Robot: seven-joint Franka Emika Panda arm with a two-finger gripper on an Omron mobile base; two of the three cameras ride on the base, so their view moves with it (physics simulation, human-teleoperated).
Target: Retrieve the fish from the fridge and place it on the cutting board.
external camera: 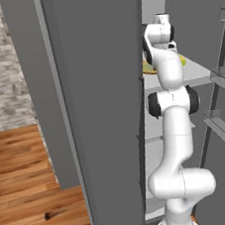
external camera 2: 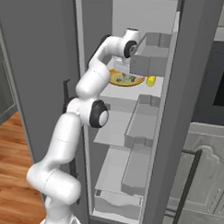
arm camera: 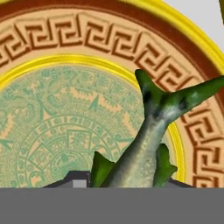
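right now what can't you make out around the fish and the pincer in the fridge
- Fish: hand view, head end cut off at the bottom edge; tail lies over the plate.
- Pincer: hand view, fingertips barely show, so whether it has closed on the fish is unclear.
- Plate: left base view, mostly hidden behind the arm and fridge wall.
- Yellow item beside the plate: right base view, too small to identify.

Both base views face the open fridge (external camera 2: 188,89); hand view hugs its plate (arm camera: 57,43).
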